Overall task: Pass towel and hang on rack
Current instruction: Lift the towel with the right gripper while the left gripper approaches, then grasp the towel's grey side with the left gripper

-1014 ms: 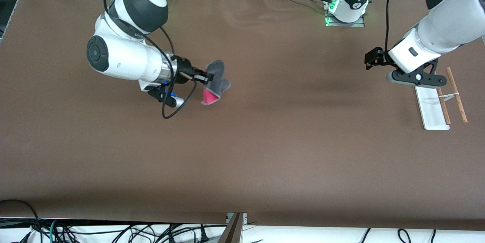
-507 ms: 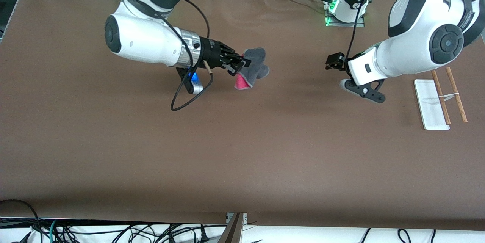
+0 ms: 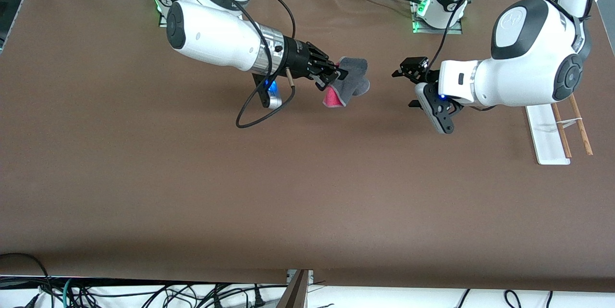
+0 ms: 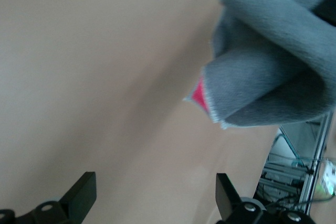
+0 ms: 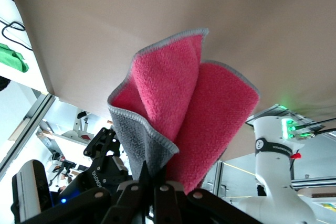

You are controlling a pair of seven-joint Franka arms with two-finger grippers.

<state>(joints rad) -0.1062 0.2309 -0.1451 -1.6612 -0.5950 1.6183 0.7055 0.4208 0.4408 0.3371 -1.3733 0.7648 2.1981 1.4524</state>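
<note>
Over the middle of the brown table [image 3: 192, 178], the handover looks about to happen: the right gripper [image 3: 331, 79] pinches the towel [image 3: 350, 84] up in the air, facing the left gripper [image 3: 407, 88], whose spread, empty jaws must next close round the cloth, with the rack [image 3: 557, 128] waiting at the left arm's end.

Pink-grey towel [image 3: 348, 84] bunched midair, rack [image 3: 547, 137] upright
</note>
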